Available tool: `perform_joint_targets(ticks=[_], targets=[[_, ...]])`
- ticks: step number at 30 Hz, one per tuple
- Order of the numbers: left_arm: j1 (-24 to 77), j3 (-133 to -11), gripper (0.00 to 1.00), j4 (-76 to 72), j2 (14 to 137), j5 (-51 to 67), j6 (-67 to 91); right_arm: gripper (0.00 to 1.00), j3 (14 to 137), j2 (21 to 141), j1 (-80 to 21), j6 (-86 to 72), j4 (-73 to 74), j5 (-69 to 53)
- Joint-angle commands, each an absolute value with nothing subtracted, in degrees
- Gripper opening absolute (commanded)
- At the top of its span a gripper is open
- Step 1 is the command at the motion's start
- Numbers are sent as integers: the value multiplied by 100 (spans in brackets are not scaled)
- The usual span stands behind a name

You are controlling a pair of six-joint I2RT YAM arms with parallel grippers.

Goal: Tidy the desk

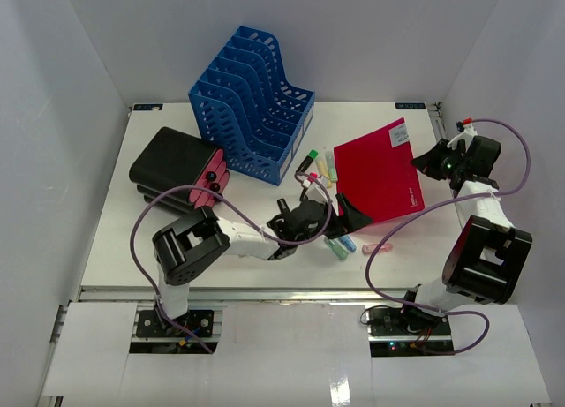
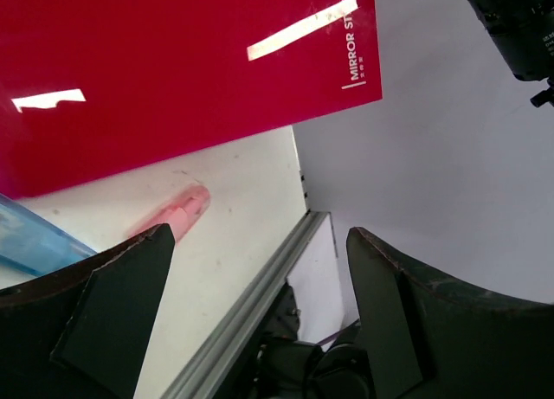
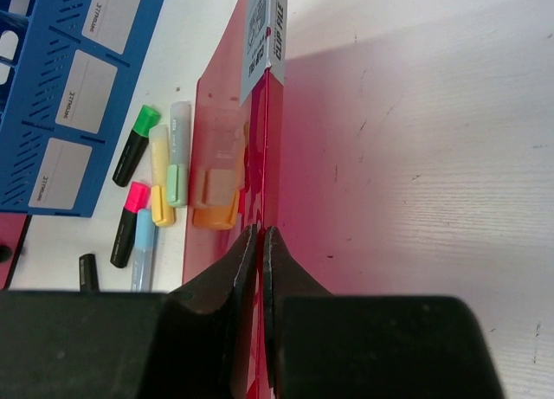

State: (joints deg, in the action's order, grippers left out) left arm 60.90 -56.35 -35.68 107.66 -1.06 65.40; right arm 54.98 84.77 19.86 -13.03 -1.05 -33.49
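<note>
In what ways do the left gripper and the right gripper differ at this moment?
The left gripper is open with nothing between its fingers; the right gripper is shut on the edge of the red folder. The left one is by the folder's near edge; the right one is at its right edge. Both are close to the same folder.

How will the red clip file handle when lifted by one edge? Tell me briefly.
Probably light and somewhat floppy: the red clip file is a thin sheet-like cover, pinched edge-on by the right gripper. Likely slippery too, since its glossy surface shows bright reflections in the left wrist view.
</note>
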Motion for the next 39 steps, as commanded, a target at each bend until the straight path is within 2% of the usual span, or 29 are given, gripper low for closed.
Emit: perform_joint_targets(ticks=[1, 6, 8, 25, 34, 39], targets=[[6529, -5600, 92, -4530, 11029, -1387, 7930, 8, 5739, 8394, 2004, -1450, -158, -3545], [6940, -5686, 92, -5226, 11767, -1846, 9011, 8, 5816, 8334, 2004, -1450, -70, -3632], [7066, -5704, 96, -5570, 12013, -2099, 9227, 8, 5818, 8315, 2004, -1450, -53, -3656], [7233, -6377, 98, -6126, 12889, -3107, 10016, 8, 5624, 8092, 2004, -1628, -79, -3887], [7225, -6729, 93, -6280, 13236, -3773, 10356, 8, 5552, 7875, 2004, -1790, -15, -4019], [7175, -6867, 82, -6478, 13348, -4005, 10354, 8, 5440, 7860, 2004, -1799, 56, -4072]])
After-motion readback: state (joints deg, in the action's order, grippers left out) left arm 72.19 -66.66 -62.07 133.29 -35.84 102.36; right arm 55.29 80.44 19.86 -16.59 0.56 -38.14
